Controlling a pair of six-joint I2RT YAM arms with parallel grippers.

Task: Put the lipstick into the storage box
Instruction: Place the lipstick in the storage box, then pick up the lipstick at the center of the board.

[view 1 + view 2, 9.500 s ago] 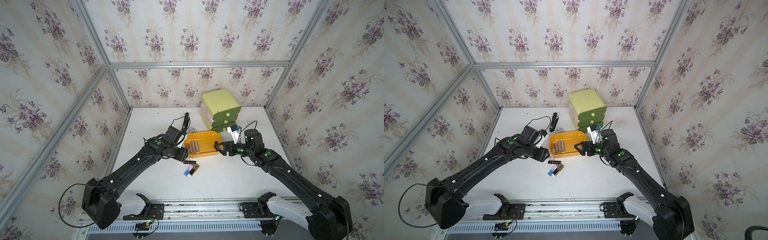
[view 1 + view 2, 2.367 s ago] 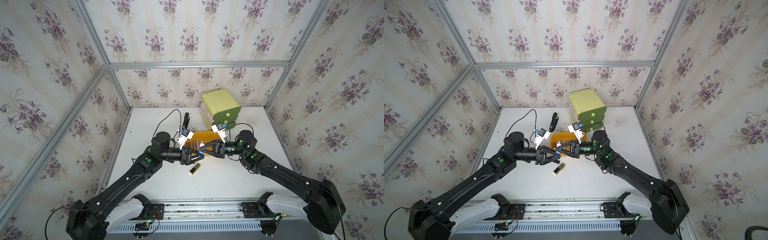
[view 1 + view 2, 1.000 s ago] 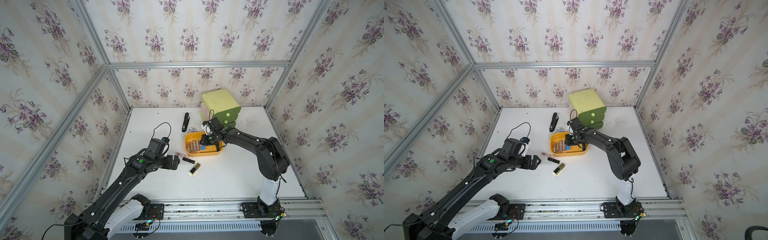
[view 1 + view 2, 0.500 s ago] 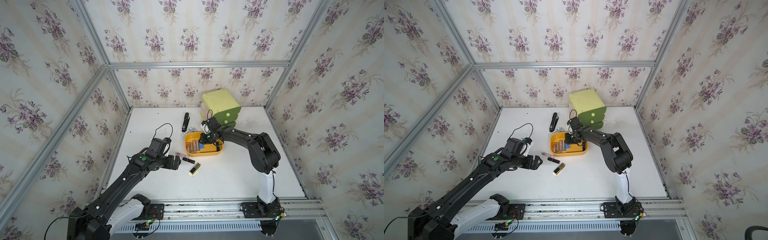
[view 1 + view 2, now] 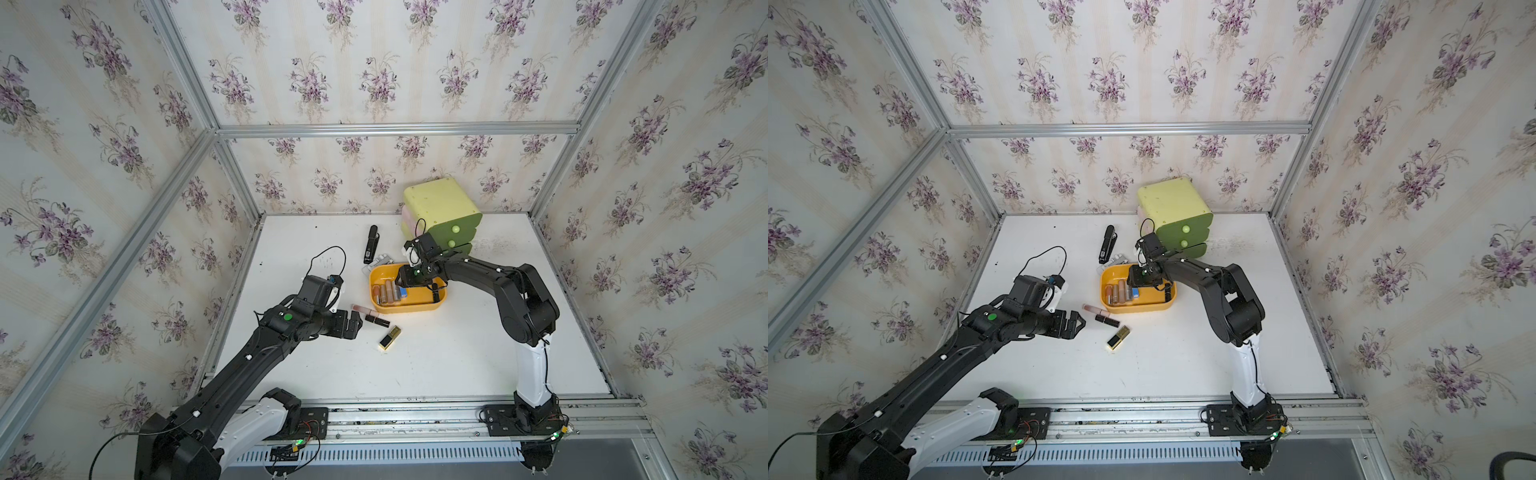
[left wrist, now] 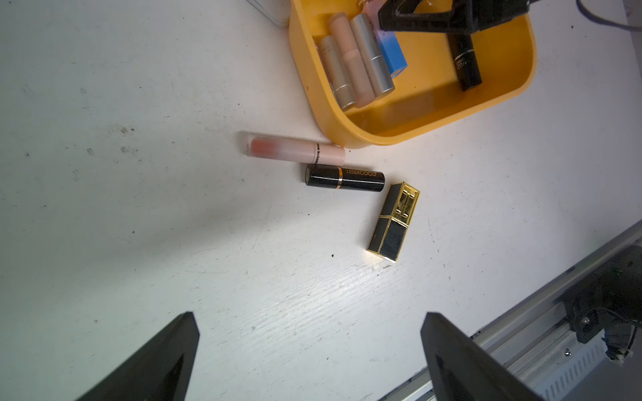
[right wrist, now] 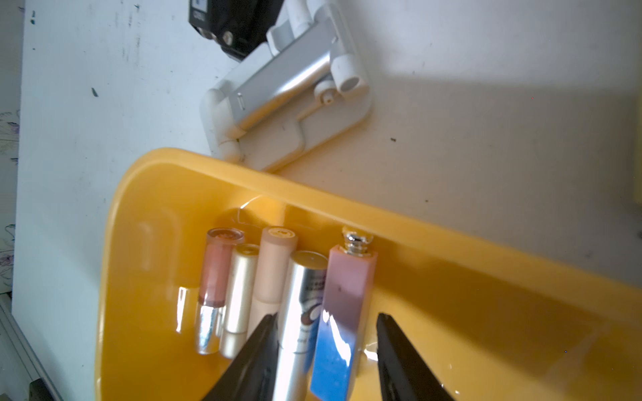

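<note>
Left gripper [image 6: 307, 316]: jaws wide, empty, above the surface [image 6: 139, 225]. Ahead of it, the black lipstick [image 6: 344, 178] lies flat just outside the storage box [image 6: 347, 125]. Its long axis runs along the jaw-to-jaw line, so a wrist turn looks needed. Left arm is nearer. Right gripper [image 7: 327, 314]: jaws partly apart, loosely straddling a pink-blue lipstick [image 7: 347, 288] lying in the box.

arms [image 5: 266, 353]: black links, white base segments [image 5: 532, 374] | green dots [image 5: 286, 317] | black cables [image 5: 330, 248] | left tool [image 6: 309, 314]: black tapered fingers [image 6: 156, 361]
</note>
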